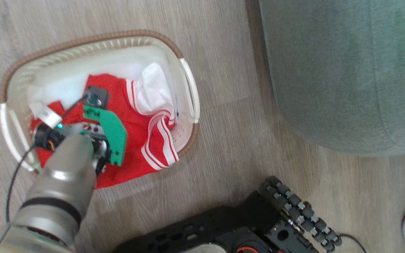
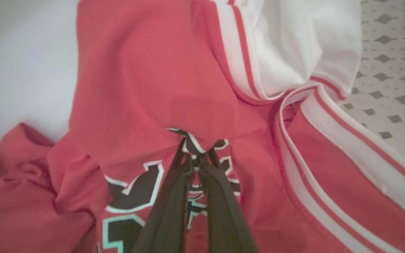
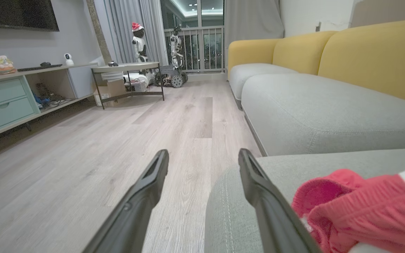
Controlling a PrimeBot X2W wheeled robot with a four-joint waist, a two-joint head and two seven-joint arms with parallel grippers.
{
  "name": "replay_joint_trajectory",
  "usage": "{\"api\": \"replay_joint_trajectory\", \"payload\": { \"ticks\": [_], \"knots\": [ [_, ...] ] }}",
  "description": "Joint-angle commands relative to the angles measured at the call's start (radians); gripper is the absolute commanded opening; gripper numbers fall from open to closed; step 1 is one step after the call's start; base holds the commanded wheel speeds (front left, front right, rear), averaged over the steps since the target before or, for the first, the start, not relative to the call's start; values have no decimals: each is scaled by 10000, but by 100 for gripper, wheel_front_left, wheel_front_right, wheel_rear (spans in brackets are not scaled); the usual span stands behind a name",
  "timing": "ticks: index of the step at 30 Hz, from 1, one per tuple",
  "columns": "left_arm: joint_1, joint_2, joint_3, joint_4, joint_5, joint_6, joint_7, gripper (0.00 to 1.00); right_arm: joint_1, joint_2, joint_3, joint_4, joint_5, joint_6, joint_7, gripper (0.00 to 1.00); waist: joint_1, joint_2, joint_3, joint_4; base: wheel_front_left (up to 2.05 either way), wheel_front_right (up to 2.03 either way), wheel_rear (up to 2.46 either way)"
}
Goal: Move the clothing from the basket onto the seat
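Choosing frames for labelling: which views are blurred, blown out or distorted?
Head view: basket interior blown out white, near forearm soft. Left wrist view: soft all over, jersey lettering smeared. Right wrist view: sharpest, wide-angle stretch at edges, close red garment blurred.

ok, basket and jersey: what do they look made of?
basket: likely moulded plastic, cream, smooth; rows of punched holes in the wall, brown woven-look rim. jersey: probably thin knit synthetic, matte red; it bunches into soft folds, lettering looks printed.
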Motion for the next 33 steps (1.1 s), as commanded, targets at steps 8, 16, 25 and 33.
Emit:
{"api": "replay_joint_trajectory", "payload": {
  "ticks": [8, 16, 25, 33],
  "knots": [
    [1249, -334, -29, -69, -292, -404, -1305, 0, 999, -61, 228, 130, -177, -2, -63, 100, 0, 0, -2312, 501, 0, 0, 0],
    [2183, -566, -347, -131, -514, -617, -2369, 0, 2013, -18, 391, 647, -375, -2, -63, 100, 0, 0, -4490, 958, 0, 0, 0],
    [3262, -629, -619, -728, -1036, -671, -3217, 0, 3139, 40, 439, 1045, -601, -2, -63, 100, 0, 0, -6448, 1400, 0, 0, 0],
    [3807, -391, -629, -2073, -1572, -675, -3726, 0, 4004, 144, 632, 1316, -808, -2, -63, 100, 0, 0, -7710, 1778, 0, 0, 0]
  ]
}}
